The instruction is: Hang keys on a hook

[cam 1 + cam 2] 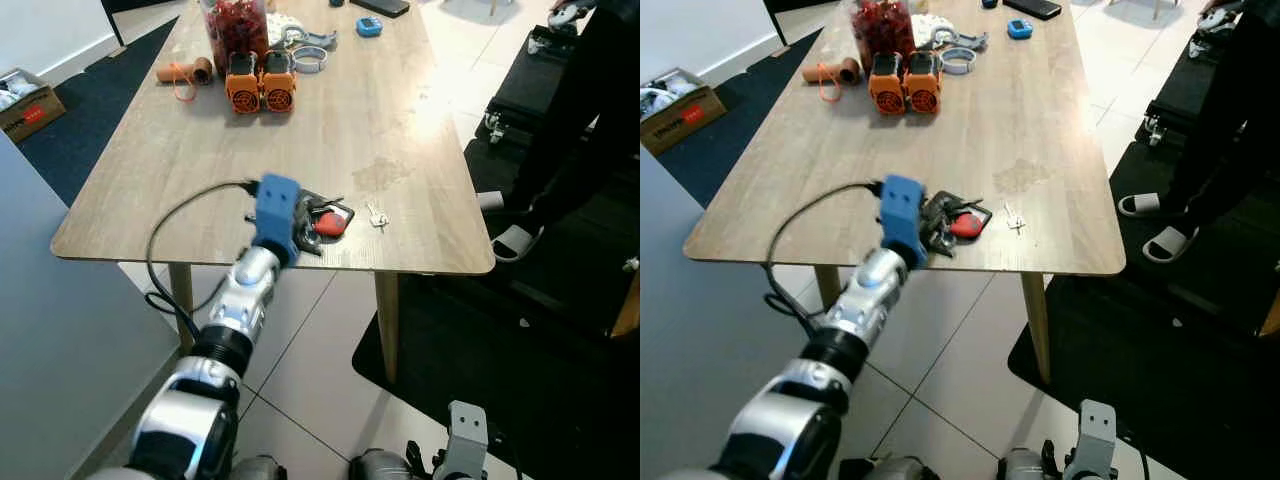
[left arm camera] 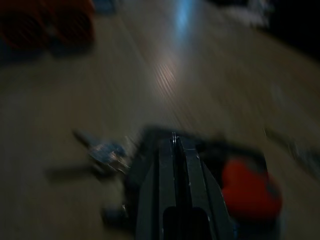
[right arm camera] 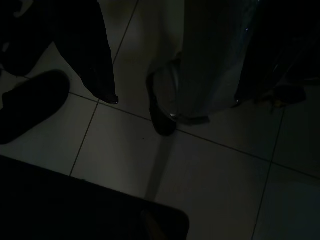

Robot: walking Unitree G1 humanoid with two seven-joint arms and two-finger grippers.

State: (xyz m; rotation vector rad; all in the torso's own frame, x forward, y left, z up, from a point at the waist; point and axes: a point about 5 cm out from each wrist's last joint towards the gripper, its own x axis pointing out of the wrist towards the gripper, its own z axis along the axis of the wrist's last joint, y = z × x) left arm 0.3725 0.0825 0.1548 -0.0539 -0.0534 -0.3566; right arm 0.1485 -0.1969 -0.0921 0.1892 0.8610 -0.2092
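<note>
While left gripper (image 1: 312, 222) moves w/ jaws pressed together, tips just above desk (image 1: 400, 120) by the keys (image 1: 330, 222), that bunch w/ red fob lies flat near front edge.

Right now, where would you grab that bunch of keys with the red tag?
Probably the dark ring end of the keys, from above: they lie flat near the table edge. The left gripper, fingers together in the wrist view, is at them.
</note>
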